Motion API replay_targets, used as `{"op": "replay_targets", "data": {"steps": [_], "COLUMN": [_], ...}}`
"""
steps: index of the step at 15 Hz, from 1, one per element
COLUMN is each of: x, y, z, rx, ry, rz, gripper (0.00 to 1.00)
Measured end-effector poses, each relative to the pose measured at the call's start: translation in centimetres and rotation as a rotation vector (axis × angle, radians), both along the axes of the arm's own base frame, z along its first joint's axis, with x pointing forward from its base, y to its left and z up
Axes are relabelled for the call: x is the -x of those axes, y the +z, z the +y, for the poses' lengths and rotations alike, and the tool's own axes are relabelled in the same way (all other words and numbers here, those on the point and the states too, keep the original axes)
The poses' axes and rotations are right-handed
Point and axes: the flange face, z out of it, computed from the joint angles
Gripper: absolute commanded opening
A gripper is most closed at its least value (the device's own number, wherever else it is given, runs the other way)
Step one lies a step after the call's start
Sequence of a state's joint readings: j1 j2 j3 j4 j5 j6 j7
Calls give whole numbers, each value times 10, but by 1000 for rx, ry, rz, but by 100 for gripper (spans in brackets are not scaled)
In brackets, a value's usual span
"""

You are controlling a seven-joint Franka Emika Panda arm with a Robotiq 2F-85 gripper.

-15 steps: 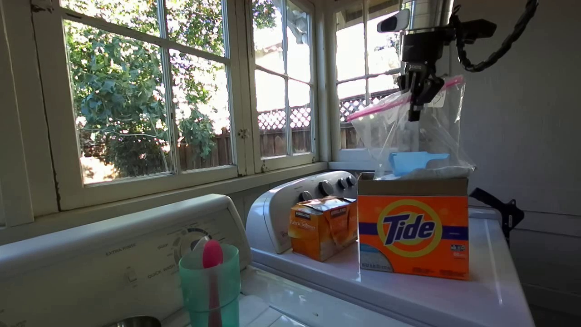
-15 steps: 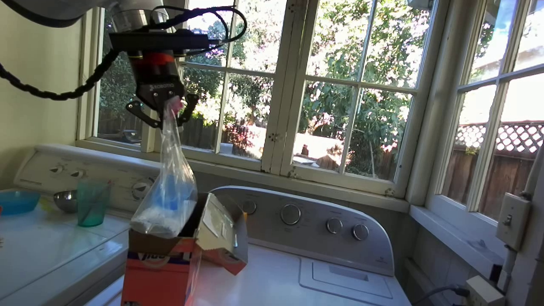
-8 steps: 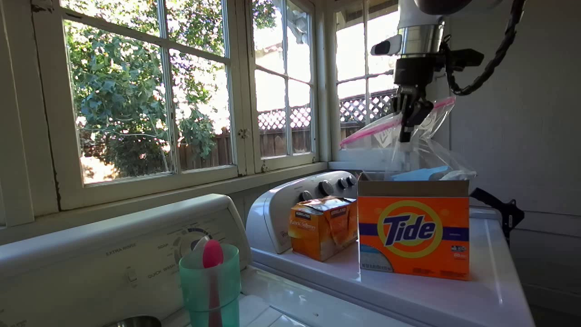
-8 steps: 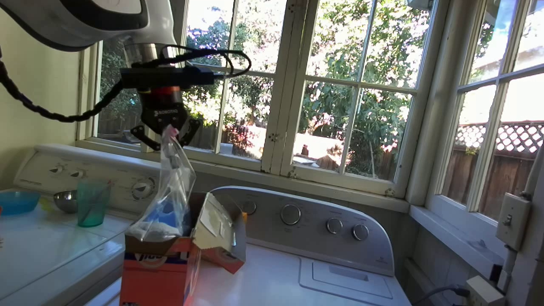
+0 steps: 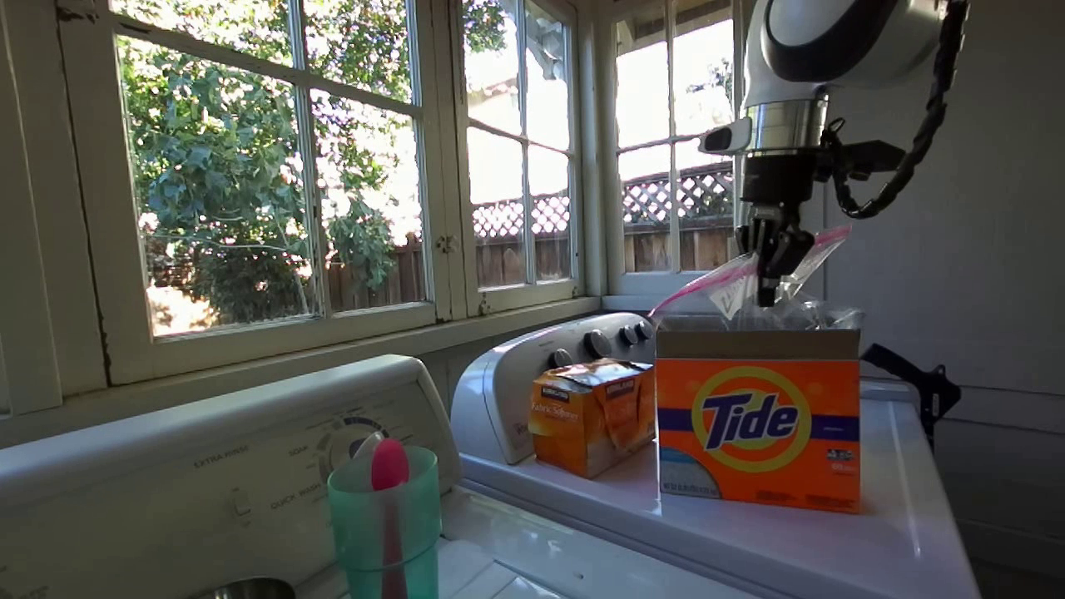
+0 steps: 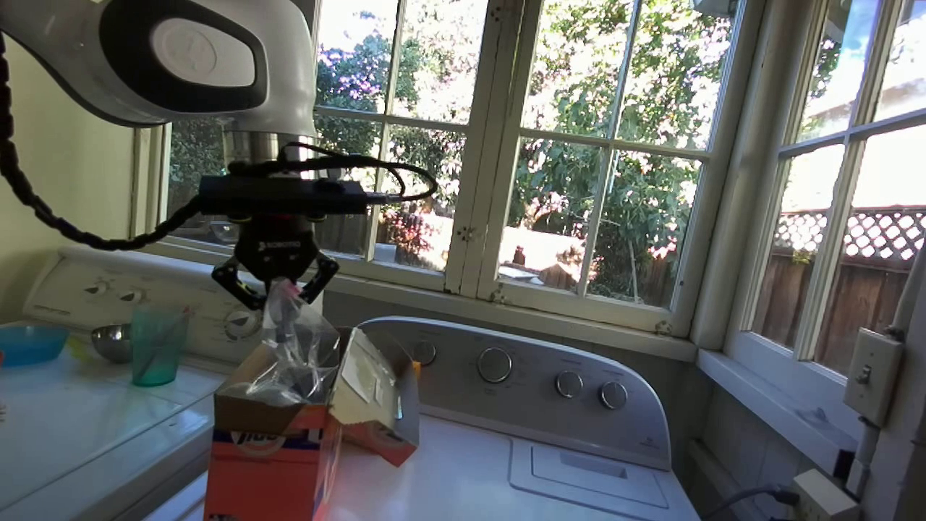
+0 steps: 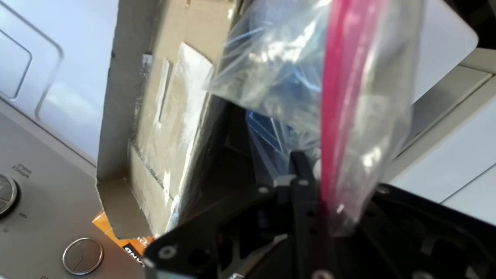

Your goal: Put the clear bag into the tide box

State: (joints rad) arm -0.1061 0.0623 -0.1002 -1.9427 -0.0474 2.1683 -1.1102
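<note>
The tide box (image 5: 757, 416) stands open-topped on the white machine, its lid flap (image 6: 369, 387) folded back. The clear bag (image 6: 296, 354) with its pink seal strip (image 7: 335, 97) hangs from my gripper (image 5: 767, 298). The bag's lower part is inside the box; its upper part and seal strip stick out above the rim. My gripper is shut on the bag's top, just above the box opening, as both exterior views show. In the wrist view the bag (image 7: 286, 66) covers part of the fingers, and blue shows through the plastic. The bag's bottom is hidden by the box walls.
A smaller orange box (image 5: 591, 416) stands beside the tide box, near the machine's control panel (image 6: 528, 376). On the neighbouring machine are a green cup (image 5: 383, 532) with a pink utensil, a metal bowl (image 6: 112, 341) and a blue bowl (image 6: 30, 344). Windows stand behind.
My gripper has moved down with the bag held. The bag's blue and white contents have sunk below the box rim, and the plastic above has crumpled. The box has barely moved.
</note>
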Motion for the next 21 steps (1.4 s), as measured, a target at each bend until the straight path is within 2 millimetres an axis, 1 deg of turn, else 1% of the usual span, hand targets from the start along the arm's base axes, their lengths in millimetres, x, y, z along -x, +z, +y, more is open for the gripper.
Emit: {"op": "replay_targets", "data": {"steps": [3, 6, 9, 11, 14, 18, 20, 21], "x": [-2, -2, -3, -4, -4, -2, -1, -1], "y": [-3, -6, -26, -41, -54, -60, -65, -69], "z": [1, 8, 19, 21, 13, -7, -13, -14], "rx": [-3, -8, -24, -33, -41, -52, -61, -65], "ry": [2, 10, 9, -17, -89, -185, -211, -222], "rz": [4, 32, 101, 145, 178, 191, 203, 210], "gripper": [0, 0, 0, 0, 0, 0, 0, 26]}}
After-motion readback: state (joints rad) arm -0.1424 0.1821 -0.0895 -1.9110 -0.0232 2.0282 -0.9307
